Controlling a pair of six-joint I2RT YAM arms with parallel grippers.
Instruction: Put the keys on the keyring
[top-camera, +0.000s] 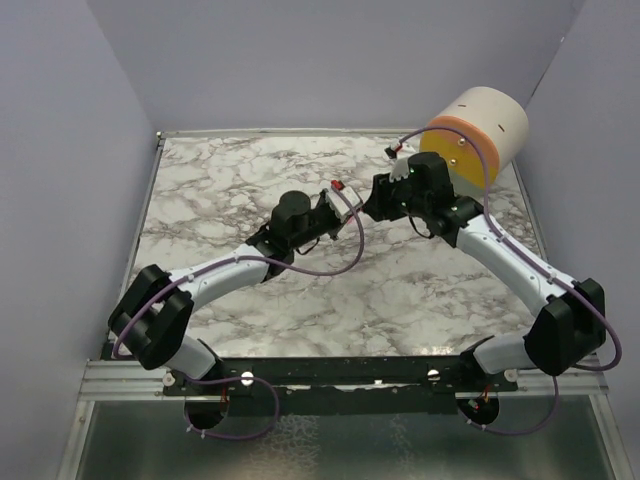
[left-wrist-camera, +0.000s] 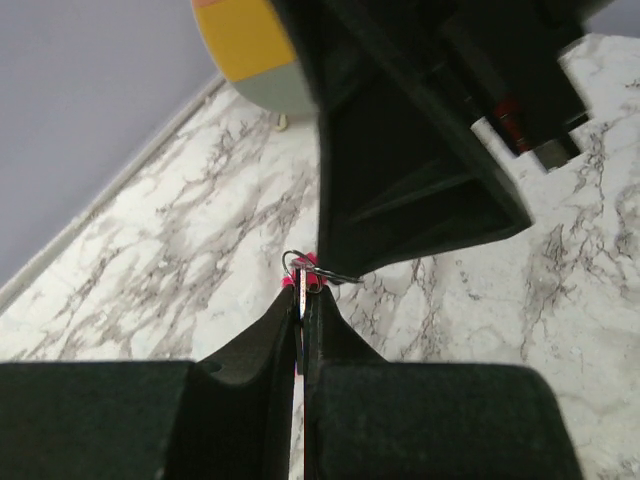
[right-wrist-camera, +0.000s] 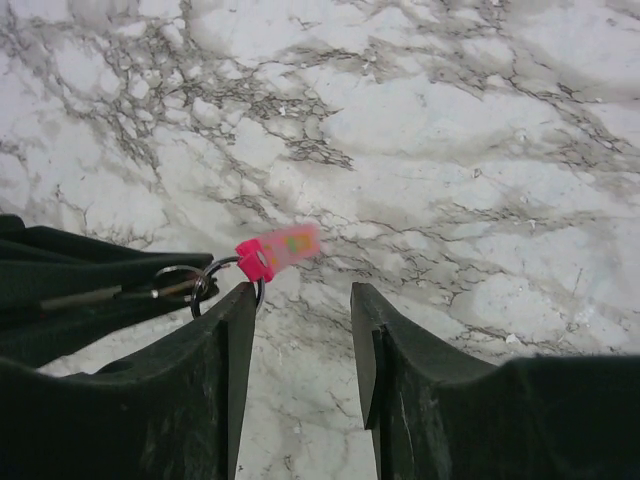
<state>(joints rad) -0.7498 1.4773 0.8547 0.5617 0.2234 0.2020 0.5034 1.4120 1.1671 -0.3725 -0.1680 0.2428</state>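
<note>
Marble worktop (top-camera: 230, 180) under both arms, which meet over its middle. Our left end effector (left-wrist-camera: 303, 292) is clenched on what we think is the key (right-wrist-camera: 100, 296), with the pink keyring (right-wrist-camera: 278, 247) dangling at its tip. The right end effector (right-wrist-camera: 300, 295) hangs released and empty. We'd confirm the ring's fully threaded before letting go.

bright even light, faint soft shadows, keyring (right-wrist-camera: 283, 247) smeared by blur, wrist-view foregrounds dark, soft

"Any room to move?"
"Open surface (top-camera: 230, 180) at ten o'clock, and at six between the left arm (top-camera: 220, 270) and right arm (top-camera: 505, 250)."
"In the way?"
"The orange-faced drum (top-camera: 480, 128) at two o'clock."
</note>
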